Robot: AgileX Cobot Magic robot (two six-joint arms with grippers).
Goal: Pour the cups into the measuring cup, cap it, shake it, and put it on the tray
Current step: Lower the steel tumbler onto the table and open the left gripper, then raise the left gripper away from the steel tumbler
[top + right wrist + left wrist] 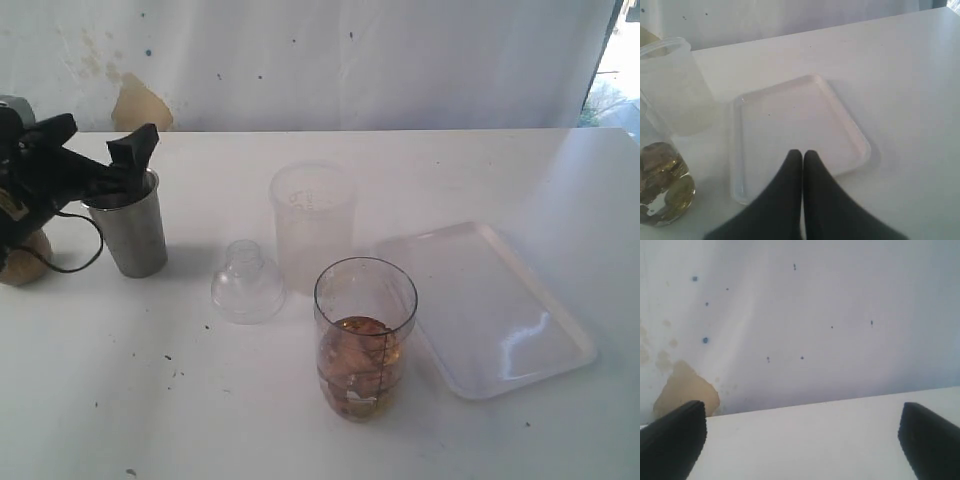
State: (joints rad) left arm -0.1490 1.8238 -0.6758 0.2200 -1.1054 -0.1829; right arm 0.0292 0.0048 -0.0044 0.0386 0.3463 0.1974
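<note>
The steel tumbler [128, 235] stands upright at the left of the table. My left gripper [98, 140] hovers open at its rim, one fingertip [135, 148] just above the rim. In the left wrist view that gripper [800, 440] has only bare table and wall between its fingers. The brown wooden cup [20, 262] is partly hidden behind the left arm. The clear drinking glass [365, 338] stands in front, uncapped, with brownish contents [662, 182]. The white tray [490, 305] lies to its right. My right gripper [802, 155] is shut and empty over the tray [790, 120].
A frosted measuring cup [312, 222] stands behind the glass, also seen beside the tray [672, 85]. A clear domed lid [247, 285] lies between the tumbler and the measuring cup. A stained white wall [300, 60] backs the table.
</note>
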